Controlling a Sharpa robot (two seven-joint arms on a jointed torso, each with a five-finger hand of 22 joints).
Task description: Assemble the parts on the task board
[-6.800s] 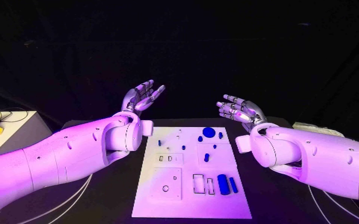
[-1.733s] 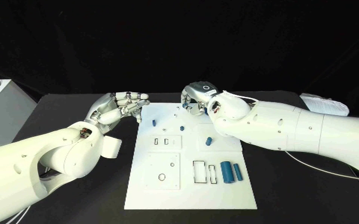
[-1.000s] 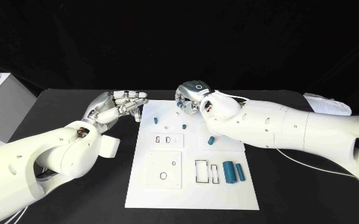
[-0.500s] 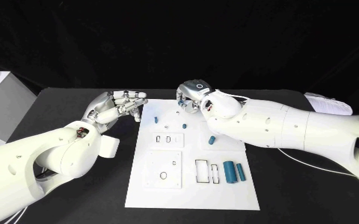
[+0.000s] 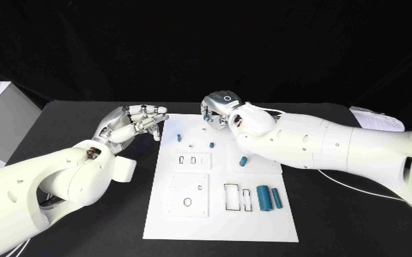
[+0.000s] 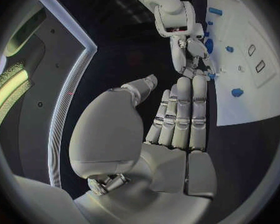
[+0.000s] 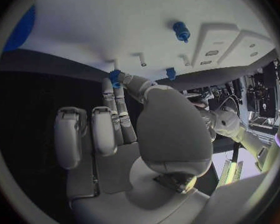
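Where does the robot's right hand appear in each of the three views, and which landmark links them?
Head view: the right hand is over the task board's far edge.
Left wrist view: beyond the left hand's fingertips, beside the board.
Right wrist view: mid-circle, pinching a small blue part at the board.
Shared landmark: the task board.

You see two thick white arms with smooth, rounded shells and small dark screw holes along them. Each arm ends in a silver, metallic hand: the left hand has grey segmented fingers with visible seams, and the right hand carries a dark round disc with a pale ring on its back. A white box-shaped block sits at the left wrist.
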